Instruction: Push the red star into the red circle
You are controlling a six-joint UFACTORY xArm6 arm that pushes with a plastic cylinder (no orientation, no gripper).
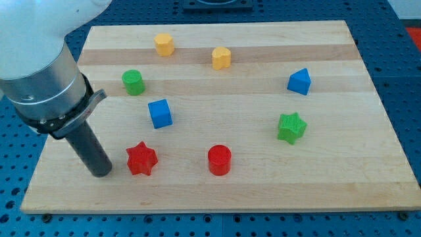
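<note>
Tip point(102, 173) resting lower left, just left of red star point(141, 158), gripping nothing, no jaws | star sitting left of red circle point(219, 160), apart | looking light, rigid, prone to spinning | pushing at left-side centre

Wooden board point(217, 191), my tip point(102, 172) just at nine o'clock of the red star point(141, 159), not touching, red circle point(219, 160) at three o'clock of the star, blue cube point(160, 113) at twelve o'clock.
</note>
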